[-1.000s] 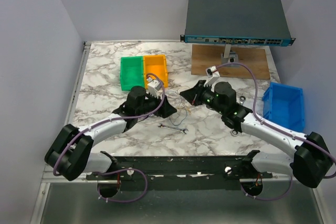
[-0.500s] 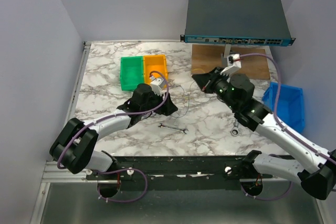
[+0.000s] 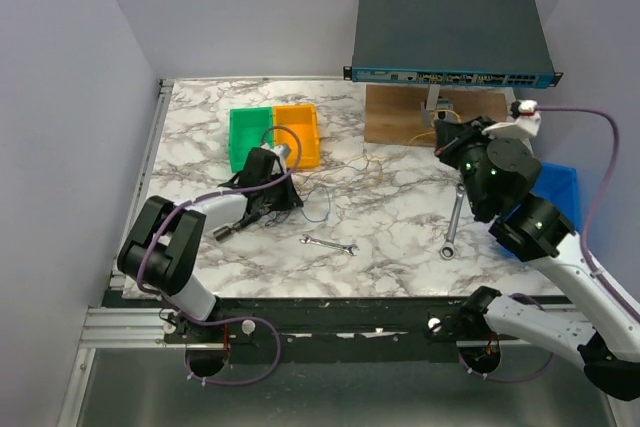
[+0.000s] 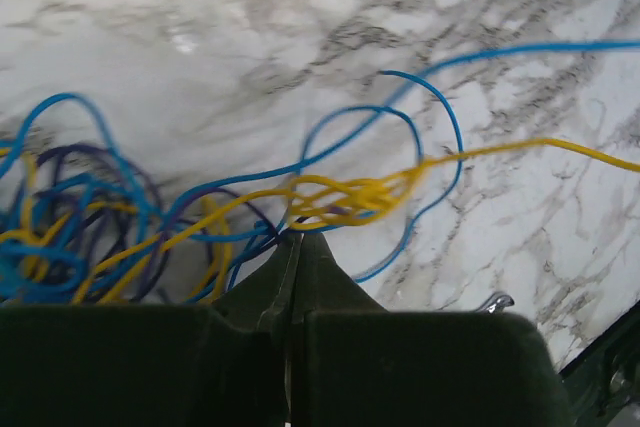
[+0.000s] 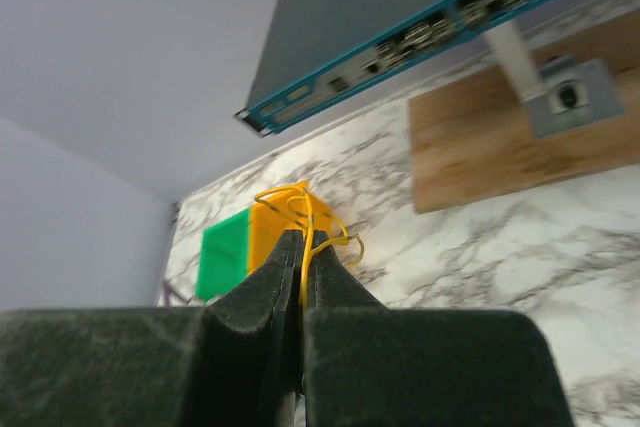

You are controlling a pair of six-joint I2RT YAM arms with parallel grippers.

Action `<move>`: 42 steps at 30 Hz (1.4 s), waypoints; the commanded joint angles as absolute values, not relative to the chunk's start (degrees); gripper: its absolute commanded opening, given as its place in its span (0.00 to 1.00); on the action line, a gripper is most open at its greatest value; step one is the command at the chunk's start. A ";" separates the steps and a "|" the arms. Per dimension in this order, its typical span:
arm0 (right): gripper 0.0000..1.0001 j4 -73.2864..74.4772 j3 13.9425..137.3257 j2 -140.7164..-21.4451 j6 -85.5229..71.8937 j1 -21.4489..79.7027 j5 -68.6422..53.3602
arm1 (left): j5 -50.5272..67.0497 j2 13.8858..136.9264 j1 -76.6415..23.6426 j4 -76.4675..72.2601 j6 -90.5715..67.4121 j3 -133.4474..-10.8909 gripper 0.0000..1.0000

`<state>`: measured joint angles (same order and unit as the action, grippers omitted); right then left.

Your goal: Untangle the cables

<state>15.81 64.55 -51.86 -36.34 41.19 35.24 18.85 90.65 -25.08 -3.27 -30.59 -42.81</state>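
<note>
The cables (image 3: pixel 340 168) are thin blue, yellow and dark purple wires spread on the marble between my two grippers. In the left wrist view they form a tangle (image 4: pixel 90 237) at the left and a yellow knot (image 4: pixel 350 197) just past my fingertips. My left gripper (image 3: pixel 291 199) (image 4: pixel 297 237) lies low on the table, shut, with blue and purple strands running into its tips. Raised at the right near the wooden board, my right gripper (image 3: pixel 441 137) (image 5: pixel 303 237) is shut on a yellow cable (image 5: pixel 300 197) that loops out above its tips.
Green bin (image 3: pixel 250 137) and orange bin (image 3: pixel 298 130) stand behind the left gripper. A small wrench (image 3: pixel 330 243) and a longer wrench (image 3: pixel 452 222) lie near the front. A network switch (image 3: pixel 450 37) sits on a stand over the wooden board (image 3: pixel 400 117). A blue bin (image 3: pixel 557 187) is at the right.
My right gripper has risen and swung right and back, drawing the yellow cable out. My left gripper has shut at the tangle and come down to the table.
</note>
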 commanded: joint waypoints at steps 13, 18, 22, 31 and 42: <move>0.01 34.27 65.03 -40.10 -37.32 41.39 62.56 | 6.00 76.61 -15.25 -1.28 -39.88 -33.00 0.00; 0.01 35.95 60.14 -41.20 -41.02 41.35 52.81 | 10.95 69.90 -16.89 -6.71 -34.85 -30.59 0.03; 0.02 36.40 55.78 -44.07 -42.89 41.40 43.30 | 10.91 67.83 -21.57 -8.18 -31.24 -30.68 0.28; 1.00 41.12 49.71 -50.63 -47.78 41.35 36.85 | 9.30 73.84 -27.42 -3.96 -28.61 -36.51 0.40; 1.00 36.36 42.97 -61.99 -50.75 41.37 29.78 | 8.28 75.21 -27.59 -1.51 -28.92 -37.73 0.57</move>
